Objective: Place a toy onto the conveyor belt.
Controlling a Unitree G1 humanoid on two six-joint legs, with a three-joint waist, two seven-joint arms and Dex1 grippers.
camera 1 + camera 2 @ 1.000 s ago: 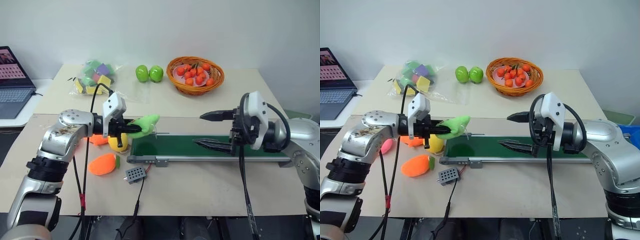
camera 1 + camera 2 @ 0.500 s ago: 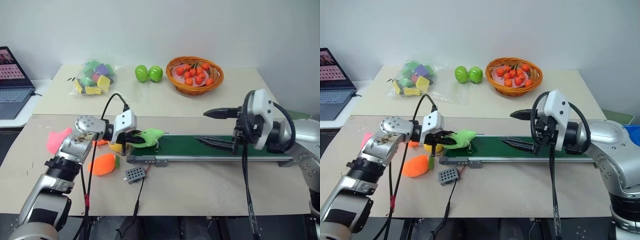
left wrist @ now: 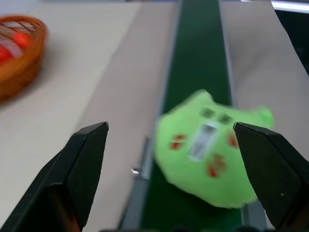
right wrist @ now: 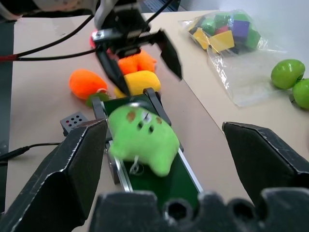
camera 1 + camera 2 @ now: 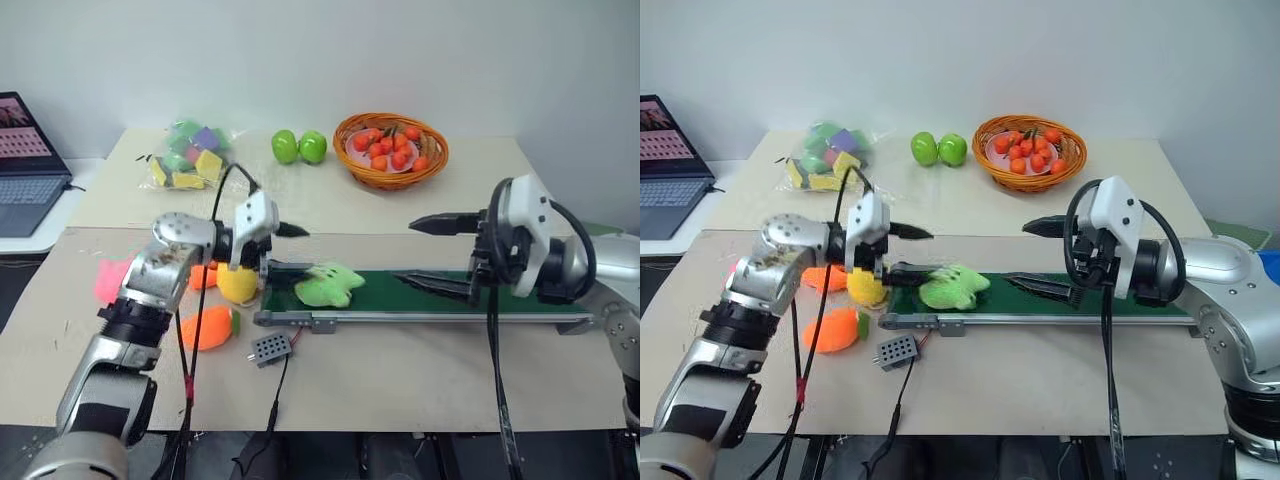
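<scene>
The lime-green toy (image 5: 328,284) with small orange-pink marks lies on the left end of the dark green conveyor belt (image 5: 372,296). My left gripper (image 5: 295,250) hangs open just left of and slightly above it, one finger high and one low, touching nothing. Seen along that gripper (image 3: 170,126), the toy (image 3: 210,159) sits on the belt (image 3: 200,53) between and beyond the spread fingers. My right gripper (image 5: 405,250) stands open over the belt's middle, right of the toy and apart from it. The right wrist view shows the toy (image 4: 142,137) with the left gripper (image 4: 137,53) behind it.
Yellow (image 5: 237,283), orange (image 5: 205,327) and pink (image 5: 112,278) plush toys lie left of the belt. A small grey box (image 5: 271,347) on a cable sits in front. Farther back stand a bag of blocks (image 5: 190,155), two green apples (image 5: 298,147), a basket (image 5: 390,150) and a laptop (image 5: 25,165).
My left gripper carried the toy down to the belt's left end, then opened. The toy now lies free on the belt. The right gripper stayed put.
</scene>
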